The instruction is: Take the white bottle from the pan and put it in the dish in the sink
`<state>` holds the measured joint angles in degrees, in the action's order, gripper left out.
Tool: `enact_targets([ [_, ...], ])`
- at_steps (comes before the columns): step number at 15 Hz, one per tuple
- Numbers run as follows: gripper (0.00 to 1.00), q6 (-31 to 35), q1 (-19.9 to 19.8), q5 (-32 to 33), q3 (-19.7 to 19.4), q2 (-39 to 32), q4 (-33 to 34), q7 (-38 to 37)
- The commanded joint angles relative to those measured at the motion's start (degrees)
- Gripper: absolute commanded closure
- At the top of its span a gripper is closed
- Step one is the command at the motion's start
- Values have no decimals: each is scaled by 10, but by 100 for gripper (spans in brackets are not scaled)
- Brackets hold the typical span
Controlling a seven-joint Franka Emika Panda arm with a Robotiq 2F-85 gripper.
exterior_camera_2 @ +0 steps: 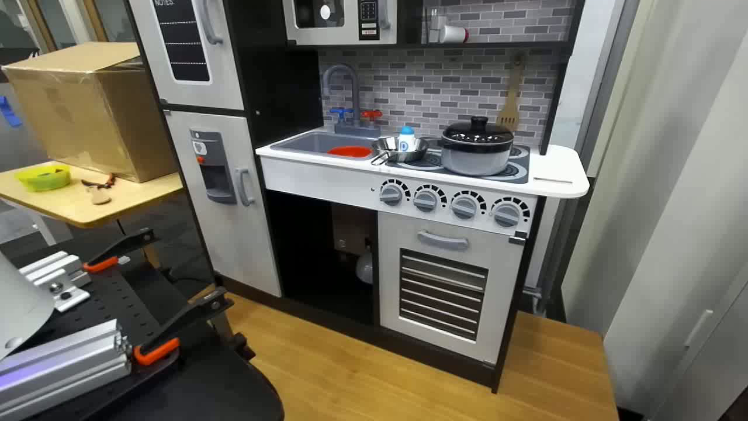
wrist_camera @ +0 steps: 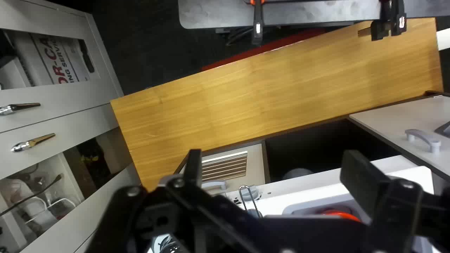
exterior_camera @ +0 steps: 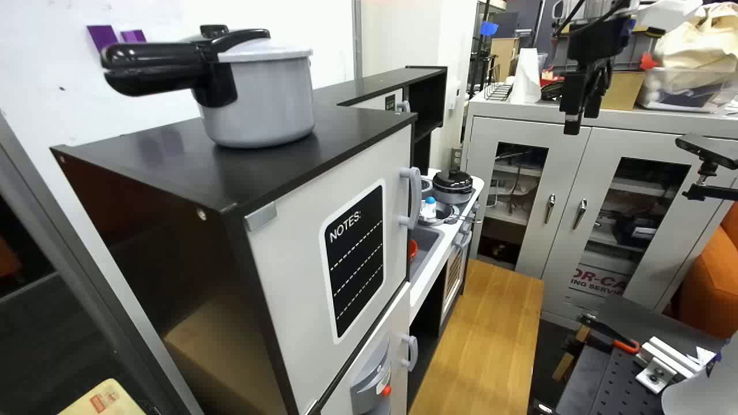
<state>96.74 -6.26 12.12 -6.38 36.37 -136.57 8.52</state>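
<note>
White bottle [exterior_camera_2: 407,142]: blue-capped, found standing roughly upright in the small pan [exterior_camera_2: 403,156] on the bench [exterior_camera_2: 561,162]. In an exterior view, a lidded pot [exterior_camera_2: 476,159] stands at three o'clock from the pan, near it; the red dish [exterior_camera_2: 349,151], partly visible inside the sink [exterior_camera_2: 301,142], lies at nine o'clock. Gripper [exterior_camera: 583,116]: released, and in an exterior view hanging well apart from the bottle, at two o'clock from it. In the wrist view its fingers [wrist_camera: 364,182] are spread wide with nothing held; the bottle cannot be made out there.

Step in hand, as judged: approach, ahead of the pick; neither lift nor placing done. Next move calls for bringing the gripper over the pan, lowering with one finger each side of the bottle, and closing without catching the pan. The pot probably restricts room towards three o'clock.
</note>
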Motion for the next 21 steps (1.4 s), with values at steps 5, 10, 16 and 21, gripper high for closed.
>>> enact_targets([
  [5,0,24,11,1,-10,-10,-9,13],
  [10,0,95,14,6,-3,-48,-26,5],
  [16,0,139,7,36,6,-97,-34,-39],
  [21,0,140,7,36,6,-99,-34,-41],
])
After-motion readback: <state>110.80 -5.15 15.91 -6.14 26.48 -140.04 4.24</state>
